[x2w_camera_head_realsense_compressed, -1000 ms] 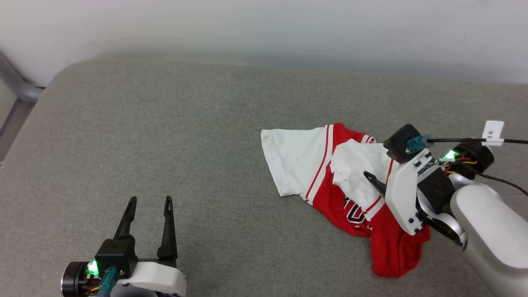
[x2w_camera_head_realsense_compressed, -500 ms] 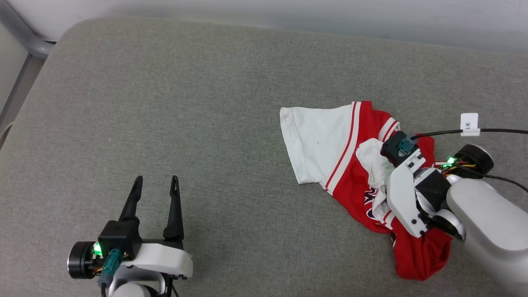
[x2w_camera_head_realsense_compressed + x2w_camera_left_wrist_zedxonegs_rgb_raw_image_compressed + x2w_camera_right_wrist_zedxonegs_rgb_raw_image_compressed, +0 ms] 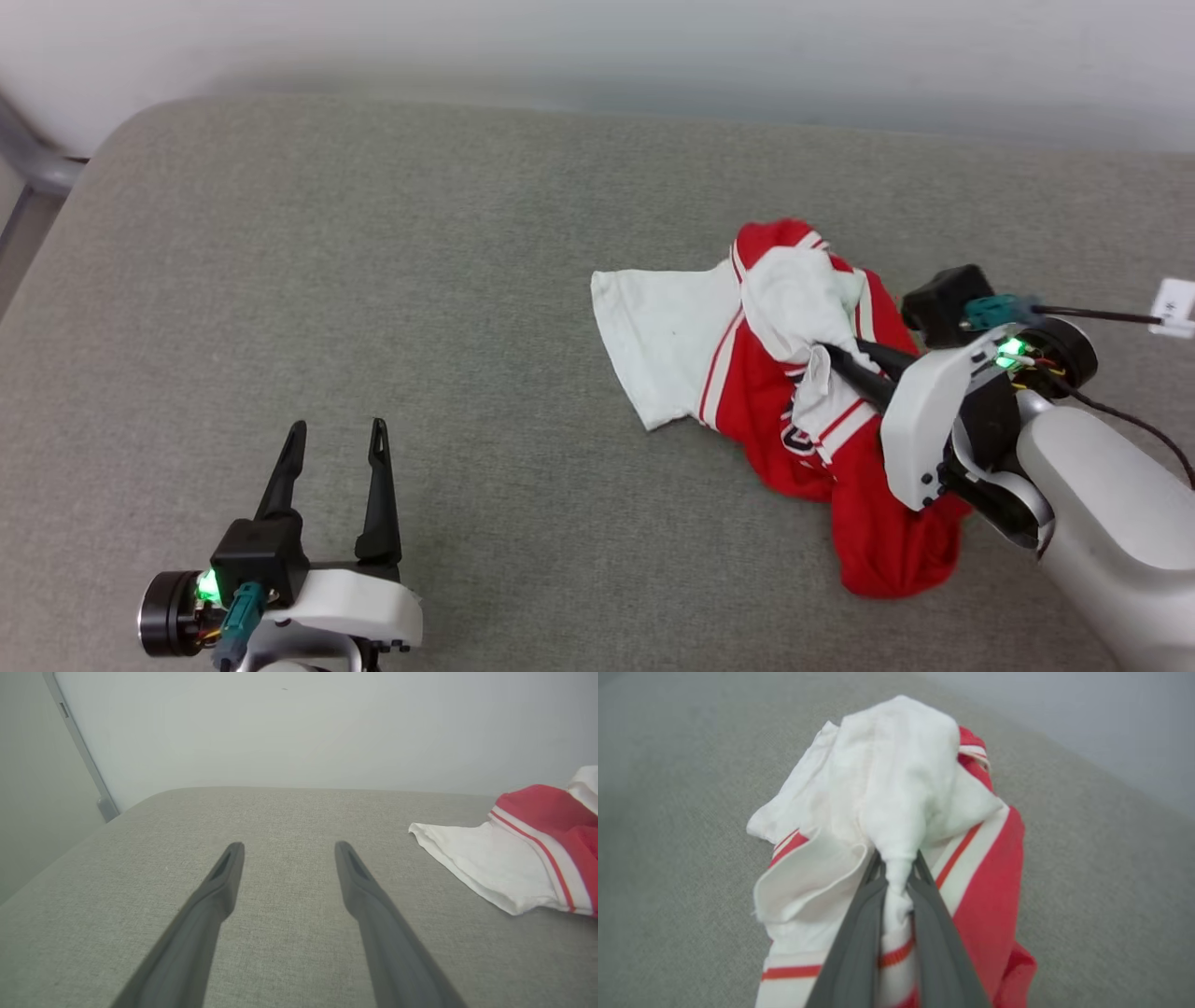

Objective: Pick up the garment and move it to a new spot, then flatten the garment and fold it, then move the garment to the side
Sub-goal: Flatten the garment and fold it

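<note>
One garment (image 3: 665, 347): crumpled red and white, at 3 o'clock on the grey cushion (image 3: 373, 261).
Right gripper (image 3: 896, 858): fingers nearly together, pinching a white fold of the garment.
Left gripper (image 3: 336, 434): at 7 o'clock, fingers spread wide, empty, well apart from the garment.

Chest lettering (image 3: 796, 437) on the garment (image 3: 747, 411): just a dark scrap between folds, unreadable. Right gripper (image 3: 896, 863) tips are buried in bunched white cloth. The right wrist view is soft all over and cuts the garment off at its bottom edge. Head view: the gripper's white housing (image 3: 920, 420) covers part of the red body, and the forearm (image 3: 1111, 504) runs off the right and bottom edges. Cable tag (image 3: 1174, 306) is clipped by the right edge, print too small to read. Left gripper (image 3: 338, 439): wrist cut off at the bottom edge. The left wrist view crops the garment at its right edge.
</note>
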Available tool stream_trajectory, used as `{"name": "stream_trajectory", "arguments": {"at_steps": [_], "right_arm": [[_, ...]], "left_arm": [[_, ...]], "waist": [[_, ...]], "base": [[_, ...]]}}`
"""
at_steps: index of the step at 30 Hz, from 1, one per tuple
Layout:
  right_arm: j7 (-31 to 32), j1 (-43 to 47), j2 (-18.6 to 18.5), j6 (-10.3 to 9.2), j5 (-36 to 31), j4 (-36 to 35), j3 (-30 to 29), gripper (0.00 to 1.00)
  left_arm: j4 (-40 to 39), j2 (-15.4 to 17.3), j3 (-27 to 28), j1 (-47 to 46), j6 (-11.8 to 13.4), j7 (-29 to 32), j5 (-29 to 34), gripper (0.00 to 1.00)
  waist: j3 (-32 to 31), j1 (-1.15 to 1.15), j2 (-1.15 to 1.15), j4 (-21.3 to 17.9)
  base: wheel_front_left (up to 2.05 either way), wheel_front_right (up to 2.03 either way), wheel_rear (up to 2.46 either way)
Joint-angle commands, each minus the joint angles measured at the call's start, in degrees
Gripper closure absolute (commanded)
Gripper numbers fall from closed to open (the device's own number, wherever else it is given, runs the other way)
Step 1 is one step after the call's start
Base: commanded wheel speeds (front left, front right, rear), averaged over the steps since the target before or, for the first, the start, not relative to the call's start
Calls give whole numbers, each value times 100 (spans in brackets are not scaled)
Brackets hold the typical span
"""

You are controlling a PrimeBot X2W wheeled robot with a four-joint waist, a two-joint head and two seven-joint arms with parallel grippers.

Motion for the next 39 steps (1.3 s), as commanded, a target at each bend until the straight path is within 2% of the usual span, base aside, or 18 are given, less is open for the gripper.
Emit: {"name": "stream_trajectory", "arguments": {"at_steps": [1,9,21,29,34,35,36,37,39], "right_arm": [[-145,129,53,-4,73,-61,-141,100],[-1203,999,333,-4,685,-252,-1686,100],[-2059,2316,372,-3,1716,529,-3652,100],[-2335,2968,471,-4,2751,1261,-4663,100],[-2420,3130,512,-4,2876,1713,-4809,100],[-2442,3133,525,-4,2891,1750,-4830,74],[-2464,3131,528,-4,2897,1757,-4844,18],[-2495,3141,499,-4,2841,1763,-4856,0],[-2522,3157,456,-4,2779,1740,-4861,0]], "left_arm": [[-6,-4,25,91,-1,-15,14,0],[-5,-4,120,189,-96,-15,103,0],[66,-4,65,254,-145,-15,128,0],[113,-5,14,293,-112,-15,94,0],[152,-4,23,314,-110,-15,81,0],[158,-4,32,329,-111,-15,87,0],[164,-4,39,349,-108,-15,90,0],[169,-4,43,368,-104,-15,91,0],[171,-4,44,387,-101,-15,93,0]], "waist": [[-65,-1,0,-104],[-136,-1,0,-370],[-188,-1,0,-472],[-242,-1,0,-490],[-307,-1,0,-514],[-324,-1,0,-527],[-347,-1,0,-542],[-371,-1,0,-556],[-398,-1,0,-566]], "base": [[0,0,0],[0,0,0],[0,0,0],[0,0,0],[0,0,0],[0,0,0],[0,0,0],[0,0,0],[0,0,0]]}}
